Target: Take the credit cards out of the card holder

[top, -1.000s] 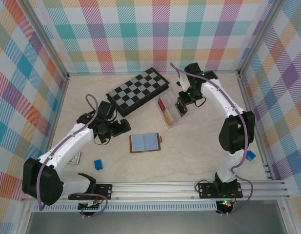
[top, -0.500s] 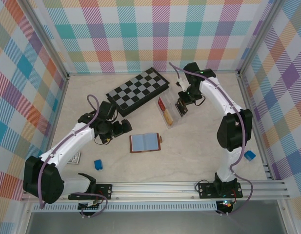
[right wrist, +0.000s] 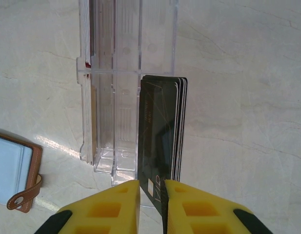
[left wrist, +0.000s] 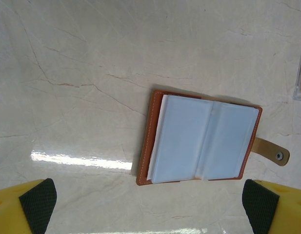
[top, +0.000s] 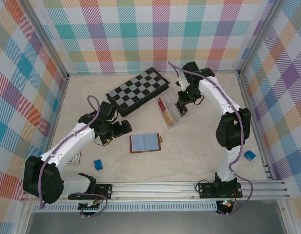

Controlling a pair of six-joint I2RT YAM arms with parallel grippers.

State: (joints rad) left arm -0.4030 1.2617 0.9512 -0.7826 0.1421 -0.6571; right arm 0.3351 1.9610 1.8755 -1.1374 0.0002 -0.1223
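brown leather card holder (left wrist: 201,139) lies open and flat on the pale marble-pattern desk (left wrist: 82,53), in front of the left tool (left wrist: 149,208) and a little to its right, not touching it. its pale blue-grey sleeves face up, and the snap tab (left wrist: 272,152) sticks out on the side far from the spine. the left tool is wide open, its two yellow fingers (left wrist: 28,207) far apart at both sides, with nothing between them.

the right tool (right wrist: 151,189) is slightly open and opening at the near end of a thin stack of dark credit cards (right wrist: 162,122), which stand on edge and reach forward from its fingers. just to the left of the cards, touching them, is the clear plastic box (right wrist: 116,73) with several narrow compartments; i cannot tell if the cards are inside its last compartment or against its outer wall. some red and tan things sit in the compartments on the far left. from the right tool, the card holder is down to the left, well apart. in the top view a chessboard (top: 138,91) lies beyond the left tool, beside the box.
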